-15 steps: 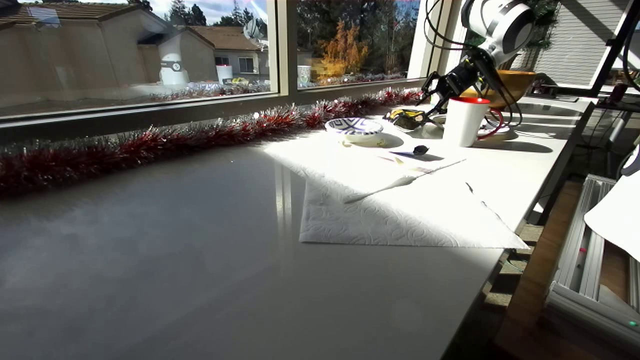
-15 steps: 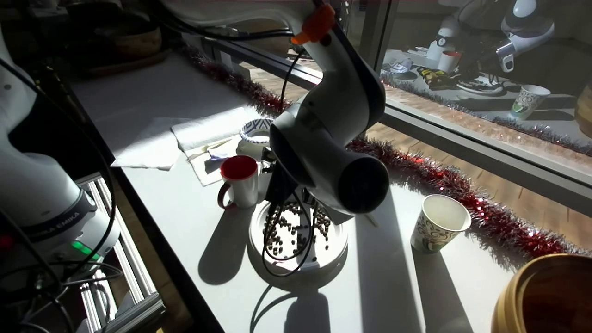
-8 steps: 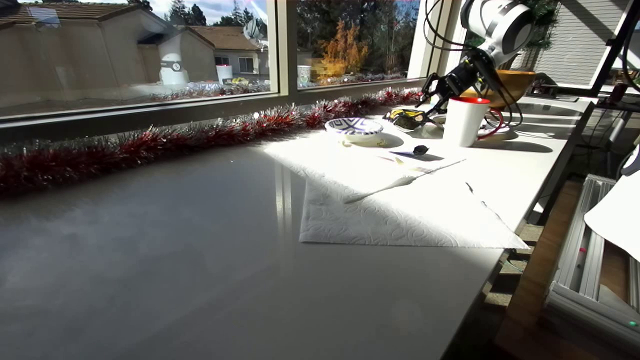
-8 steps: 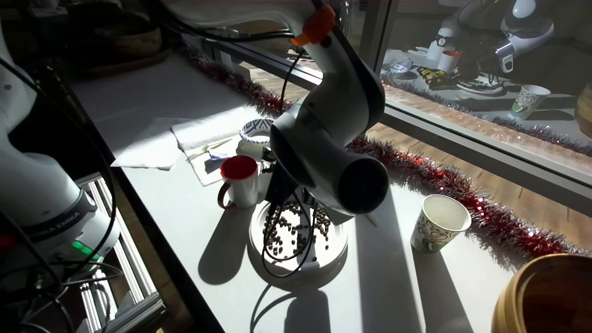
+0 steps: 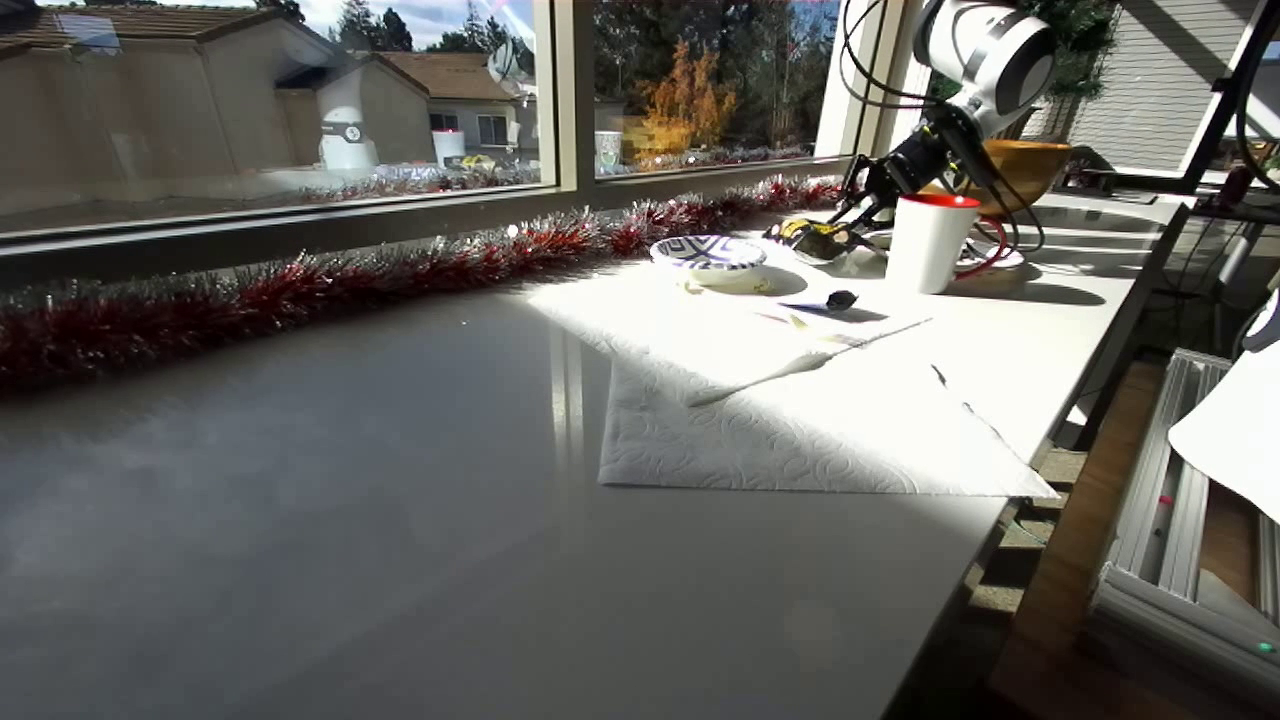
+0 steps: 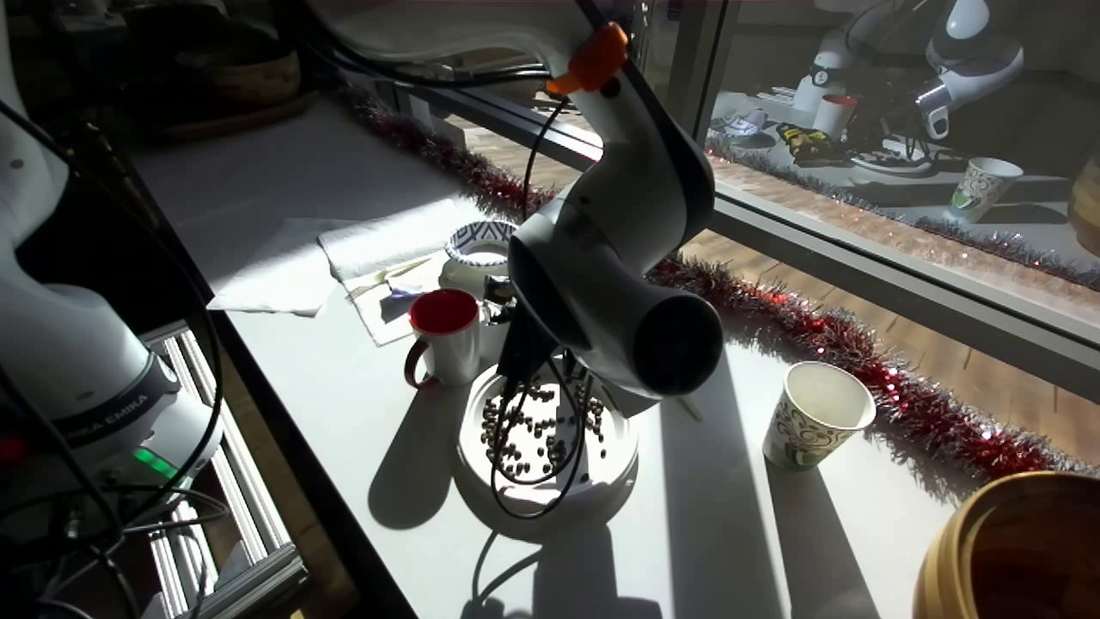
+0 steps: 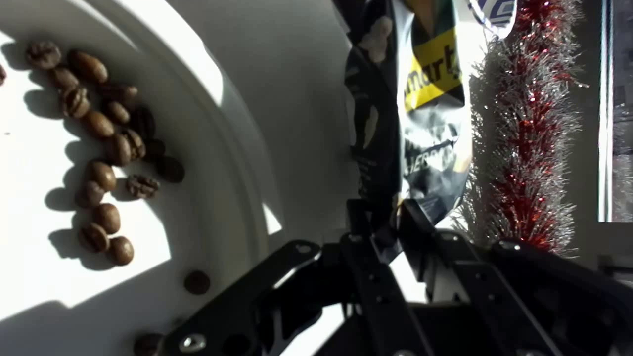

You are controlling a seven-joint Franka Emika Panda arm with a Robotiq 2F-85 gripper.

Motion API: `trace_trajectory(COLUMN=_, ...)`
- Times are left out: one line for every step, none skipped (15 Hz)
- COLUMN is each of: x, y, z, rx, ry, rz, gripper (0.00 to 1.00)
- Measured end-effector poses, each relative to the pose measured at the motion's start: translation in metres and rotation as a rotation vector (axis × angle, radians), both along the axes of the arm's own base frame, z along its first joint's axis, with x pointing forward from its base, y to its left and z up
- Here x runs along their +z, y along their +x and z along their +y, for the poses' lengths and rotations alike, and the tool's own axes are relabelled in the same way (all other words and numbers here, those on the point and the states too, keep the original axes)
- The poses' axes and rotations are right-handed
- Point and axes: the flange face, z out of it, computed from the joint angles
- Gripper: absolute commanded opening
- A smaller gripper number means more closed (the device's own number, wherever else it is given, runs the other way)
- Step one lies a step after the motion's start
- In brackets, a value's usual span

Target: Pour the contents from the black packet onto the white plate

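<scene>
The black packet [image 7: 435, 133] is crinkled and shiny, with a yellow label. In an exterior view the packet [image 5: 815, 240] is low over the table near the window; I cannot tell if it touches the table. My gripper [image 7: 385, 215] has its fingers close together, with the packet's near end pinched between them; the gripper [image 5: 848, 225] is low at the packet's side. The white plate [image 6: 614, 468] is next to the gripper and bears many dark coffee beans [image 6: 528, 425]. In the wrist view the plate's rim [image 7: 237, 198] and beans [image 7: 101, 123] are left of the fingers.
A white mug [image 6: 455, 348] with red inside stands by the plate. A blue-patterned bowl [image 5: 708, 262] is beyond the packet. Paper towels [image 5: 780, 440] lie near it. A paper cup [image 6: 812, 421], a wooden bowl [image 6: 945, 550] and tinsel [image 6: 756, 305] along the window stand around.
The arm has lowered slightly and the fingers have come closer together at the packet, whose top has sunk a little. The plate with its beans has shifted slightly.
</scene>
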Motion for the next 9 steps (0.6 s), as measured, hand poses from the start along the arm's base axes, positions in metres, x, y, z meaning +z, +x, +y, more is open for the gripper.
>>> trace_trajectory(x=0.000, y=0.001, z=0.000, rx=0.001, ry=-0.002, rz=-0.001, gripper=0.00)
trace_trajectory(x=0.001, y=0.002, z=0.000, rx=0.001, ry=-0.003, rz=-0.002, gripper=0.00)
trace_trajectory(x=0.001, y=0.002, z=0.000, rx=0.002, ry=-0.004, rz=-0.003, gripper=0.00)
trace_trajectory(x=0.002, y=0.002, z=0.000, rx=0.002, ry=-0.005, rz=-0.005, gripper=0.00)
trace_trajectory(x=0.003, y=0.003, z=0.000, rx=0.002, ry=-0.006, rz=-0.007, gripper=0.00)
trace_trajectory(x=0.005, y=0.003, z=-0.001, rx=0.002, ry=-0.008, rz=-0.009, gripper=0.00)
trace_trajectory(x=0.008, y=0.004, z=-0.001, rx=0.001, ry=-0.009, rz=-0.011, gripper=0.00)
trace_trajectory(x=0.011, y=0.005, z=-0.001, rx=-0.001, ry=-0.009, rz=-0.013, gripper=0.00)
trace_trajectory(x=0.016, y=0.006, z=-0.001, rx=-0.004, ry=-0.006, rz=-0.018, gripper=0.00)
